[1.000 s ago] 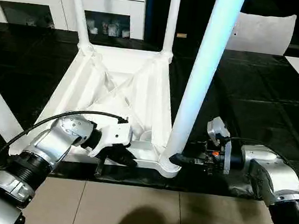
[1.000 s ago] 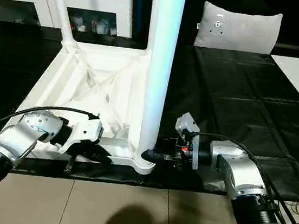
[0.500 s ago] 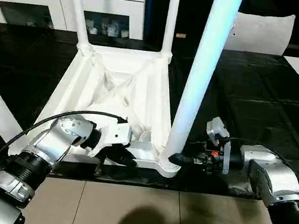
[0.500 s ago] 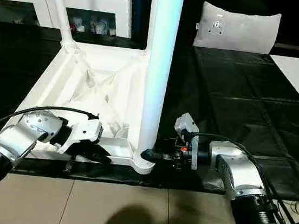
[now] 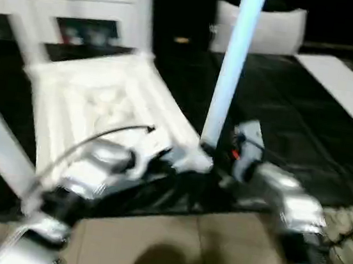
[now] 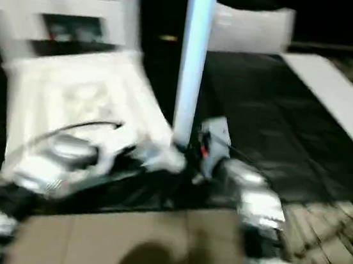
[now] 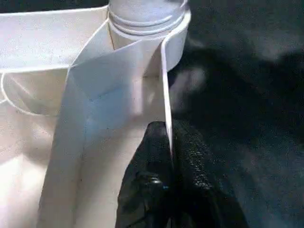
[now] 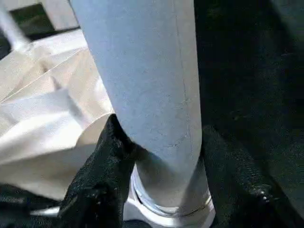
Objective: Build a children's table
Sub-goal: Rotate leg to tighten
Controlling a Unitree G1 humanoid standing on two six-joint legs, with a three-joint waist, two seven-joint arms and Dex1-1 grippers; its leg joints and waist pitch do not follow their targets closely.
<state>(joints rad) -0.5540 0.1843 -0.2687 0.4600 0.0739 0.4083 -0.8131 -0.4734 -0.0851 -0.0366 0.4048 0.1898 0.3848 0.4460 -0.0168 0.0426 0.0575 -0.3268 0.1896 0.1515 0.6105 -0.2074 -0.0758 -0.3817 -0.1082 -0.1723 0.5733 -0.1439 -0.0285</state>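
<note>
Tabletop [image 5: 97, 96] lies upside down on the black work table [image 6: 262, 117], ribs up, and it fills the space just in front of both my claws. My left claw [image 7: 168, 142] is closed on the thin side wall of the top, one black finger [image 7: 147, 185] inside the wall, the other outside, near the corner socket [image 7: 178, 33].

From this same socket stands the leg [image 5: 232, 68] I work on now, about upright. My right claw [image 8: 159, 147] is around the base of the leg, approx. as wide as the tube, one finger [image 8: 102, 171] on each side and touching it. A threaded collar shows under the fingers, above the socket rim, so I judge the leg is not fully seated yet.

Other legs stand at the far corners, but head views are very blurred, I cannot count them w/ certainty.

To do this step well: keep the left grip firm so the top does not turn, turn the leg straight on its axis, not tilted, else thread may cross. Stop when the collar is hidden.
</note>
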